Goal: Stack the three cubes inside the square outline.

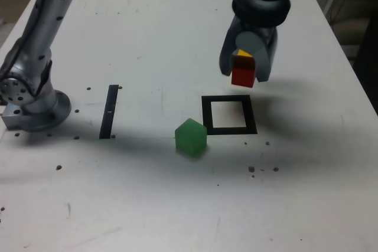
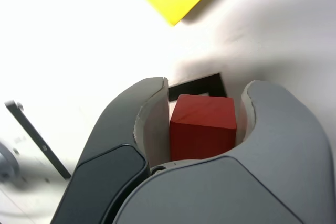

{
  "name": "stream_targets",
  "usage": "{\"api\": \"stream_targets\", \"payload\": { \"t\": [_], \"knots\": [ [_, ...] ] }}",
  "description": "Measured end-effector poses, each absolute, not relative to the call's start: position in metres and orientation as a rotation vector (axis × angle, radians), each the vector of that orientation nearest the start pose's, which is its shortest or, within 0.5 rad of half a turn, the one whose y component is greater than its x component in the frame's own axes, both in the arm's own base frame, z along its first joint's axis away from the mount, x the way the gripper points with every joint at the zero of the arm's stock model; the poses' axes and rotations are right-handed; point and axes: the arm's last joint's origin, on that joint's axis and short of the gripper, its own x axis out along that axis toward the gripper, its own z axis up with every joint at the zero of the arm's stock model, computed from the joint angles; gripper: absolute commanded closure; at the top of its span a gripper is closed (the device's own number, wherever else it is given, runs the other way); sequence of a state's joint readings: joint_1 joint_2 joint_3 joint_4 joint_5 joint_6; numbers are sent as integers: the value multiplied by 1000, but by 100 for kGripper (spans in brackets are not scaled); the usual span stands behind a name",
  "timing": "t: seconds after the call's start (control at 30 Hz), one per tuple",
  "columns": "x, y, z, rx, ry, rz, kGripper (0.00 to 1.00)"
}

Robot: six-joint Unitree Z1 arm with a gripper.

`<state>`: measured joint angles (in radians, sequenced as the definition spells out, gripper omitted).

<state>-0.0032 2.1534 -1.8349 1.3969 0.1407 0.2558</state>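
1. Gripping the red cube (image 1: pixel 243 77) between its two curved grey jaws, the gripper (image 1: pixel 245 69) hangs above the table (image 1: pixel 177 28), just behind the square outline (image 1: pixel 229 114) in the exterior view.
2. The jaws are smooth, rounded shells with pale inner pads (image 2: pixel 156 124); in the wrist view they press on opposite faces of the red cube.
3. All three cubes are matte and solid-coloured, with crisp edges.
4. The yellow cube (image 1: pixel 241 55) shows in the exterior view only as a small patch right above the red one, behind the jaws; the wrist view shows it lying on the table beyond the gripper (image 2: pixel 202 129), well apart from the red cube (image 2: pixel 202 126).
5. The green cube (image 1: pixel 191 137) sits on the table just off the outline's near corner on the exterior view's left, turned so one edge faces the camera.
6. The outline is a flat, thick black frame with a pale centre, and nothing lies inside it.
7. A narrow black strip (image 1: pixel 110 111) lies flat towards the exterior view's left, its long axis running away from the camera.
8. The table is white and smooth, dotted with small dark specks.
9. The arm's metal base (image 1: pixel 32 101) stands at the exterior view's left edge.
10. The held red cube hangs roughly upright, its faces about square with the outline's sides.
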Motion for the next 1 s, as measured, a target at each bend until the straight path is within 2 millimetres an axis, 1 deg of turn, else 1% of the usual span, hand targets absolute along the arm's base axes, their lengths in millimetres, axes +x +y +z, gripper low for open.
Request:
{"api": "stream_targets", "payload": {
  "t": [0.13,0.27,0.37,0.5,0.8,1.0],
  "knots": [
    [397,4,259,250,1715,-88,54],
    [393,-2,252,177,1717,-43,54],
    [392,-7,248,136,1715,-17,54],
    [388,-8,241,101,1736,5,54],
    [378,-13,228,70,1764,23,54],
    [373,-13,225,60,1772,25,54]
  ]
}}
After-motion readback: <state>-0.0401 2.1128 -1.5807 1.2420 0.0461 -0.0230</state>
